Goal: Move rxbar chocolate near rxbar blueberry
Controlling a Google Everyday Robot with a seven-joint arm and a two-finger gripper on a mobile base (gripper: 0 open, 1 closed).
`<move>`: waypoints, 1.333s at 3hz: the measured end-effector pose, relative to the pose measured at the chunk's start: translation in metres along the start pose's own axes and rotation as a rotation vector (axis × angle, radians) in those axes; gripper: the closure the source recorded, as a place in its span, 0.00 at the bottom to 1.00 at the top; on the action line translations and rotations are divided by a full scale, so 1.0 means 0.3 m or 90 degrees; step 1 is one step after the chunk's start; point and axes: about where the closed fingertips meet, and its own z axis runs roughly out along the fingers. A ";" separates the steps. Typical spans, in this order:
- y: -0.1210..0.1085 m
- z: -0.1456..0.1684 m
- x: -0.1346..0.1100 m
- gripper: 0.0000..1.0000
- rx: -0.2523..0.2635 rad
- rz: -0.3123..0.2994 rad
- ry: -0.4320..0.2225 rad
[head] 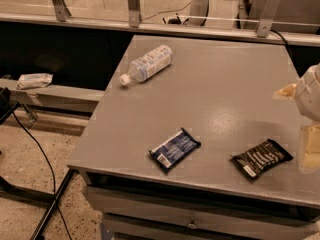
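The rxbar chocolate [261, 158], a black wrapper with white lettering, lies flat near the front right of the grey table [210, 84]. The rxbar blueberry [174, 148], a dark blue wrapper with a white label at its near end, lies flat to the left of it near the front edge, about a bar's length away. My gripper [310, 146] is at the right edge of the view, just right of the chocolate bar and above the table. Most of it is cut off by the frame edge.
A clear plastic water bottle [146, 64] lies on its side at the table's back left. A metal rail with posts [133, 4] runs behind the table. A crumpled wrapper [34, 80] lies on a low ledge at the left. Cables run across the floor.
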 end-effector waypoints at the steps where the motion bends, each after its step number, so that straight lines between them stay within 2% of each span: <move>1: 0.043 0.109 -0.013 0.00 -0.040 -0.087 0.000; 3: 0.081 0.139 -0.084 0.00 -0.053 -0.192 0.003; 4: 0.107 0.136 -0.150 0.00 -0.049 -0.246 0.030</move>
